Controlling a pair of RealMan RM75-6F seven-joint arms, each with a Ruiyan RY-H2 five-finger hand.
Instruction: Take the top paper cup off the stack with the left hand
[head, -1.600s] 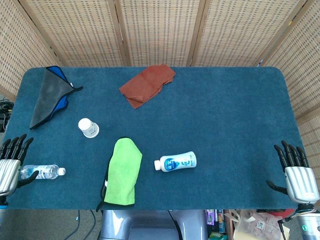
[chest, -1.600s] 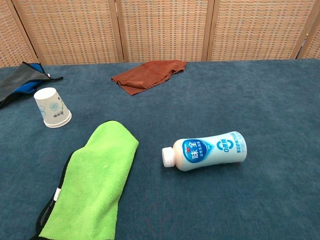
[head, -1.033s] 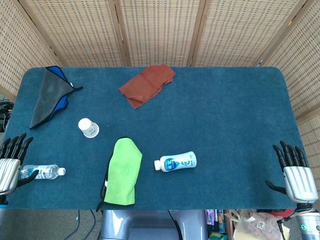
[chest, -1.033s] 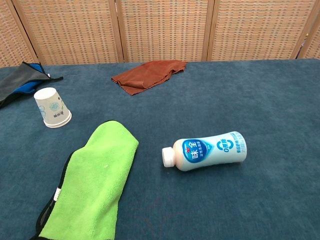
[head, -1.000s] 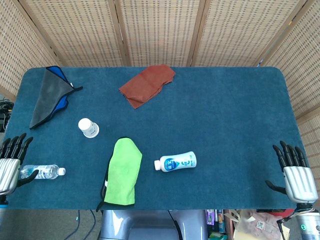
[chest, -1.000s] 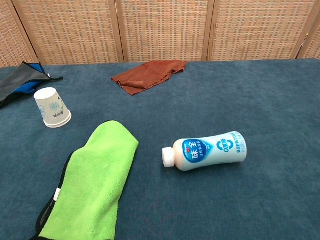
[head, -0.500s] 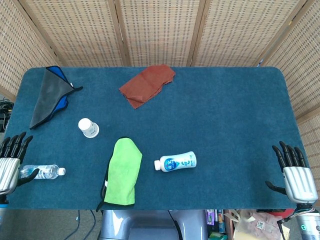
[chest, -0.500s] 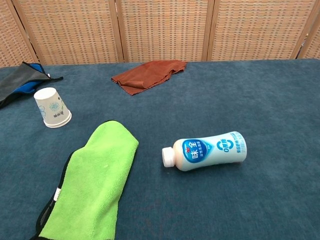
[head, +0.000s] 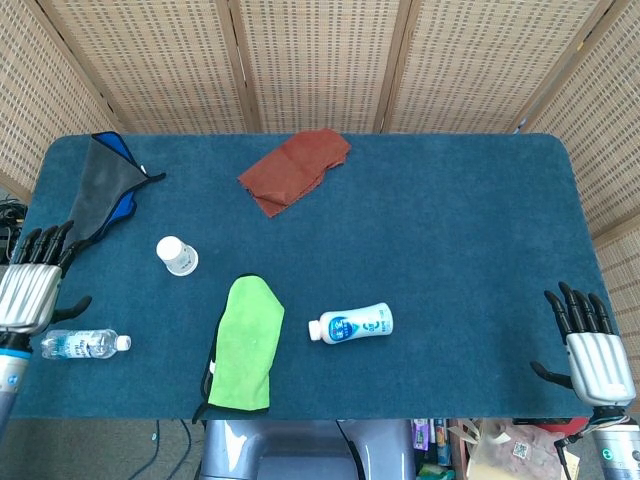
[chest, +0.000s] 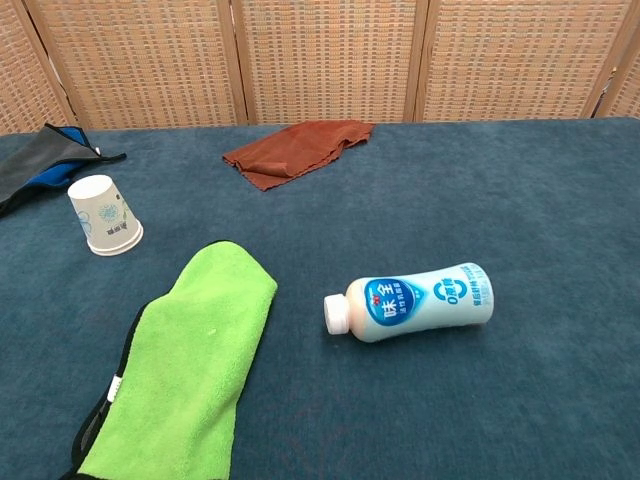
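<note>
Blue-carpeted bench (head: 450, 230): my left hand (head: 30, 290) hovers open, empty, at nine o'clock from the upturned paper cup (head: 177, 256).

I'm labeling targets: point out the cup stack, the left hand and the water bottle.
cup stack (head: 177, 256), head view, upturned base.
left hand (head: 30, 292), head view, back of the hand.
water bottle (head: 78, 344), head view, clear body.

Lighting was bright and even in both views, coming from above as far as I could tell. Shadows were soft and tiny, just a thin dark rim under the cup (chest: 105, 215) and the bottle (chest: 410, 301). No glare on the table (head: 450, 230). Everything was sharp, no motion blur. The head view's edges bowed slightly.
</note>
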